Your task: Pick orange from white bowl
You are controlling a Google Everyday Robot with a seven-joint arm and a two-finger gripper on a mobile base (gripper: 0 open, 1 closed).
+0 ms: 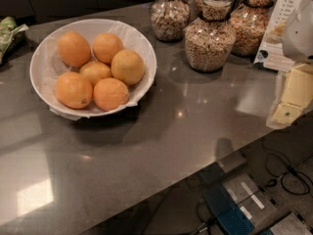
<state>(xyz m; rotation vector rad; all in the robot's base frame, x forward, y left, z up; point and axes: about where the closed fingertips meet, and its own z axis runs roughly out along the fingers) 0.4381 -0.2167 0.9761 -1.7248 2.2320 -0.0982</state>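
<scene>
Nearest, at 5 o'clock below the bench [146,155] edge, cables [286,173] lie on the floor, clear of the work area.

The end effector [292,99] hangs at 3 o'clock at the frame edge, above the bench's right end, well apart from the fruit and carrying nothing. Whether it is set wide or narrow cannot be told. This standoff position probably leaves room for an unobstructed approach.

The white bowl [46,43] stands at 10 o'clock. Its paper liner [63,112] keeps six fruits from rolling, so they rest touching one another. The orange [73,89] judged the target lies at the bowl's 7 o'clock, large and evenly deep in colour, with its top exposed.

Farthest, at 1 o'clock, glass jars [210,38] stand grouped. They are separate from the bowl and do not obstruct a descent.
</scene>
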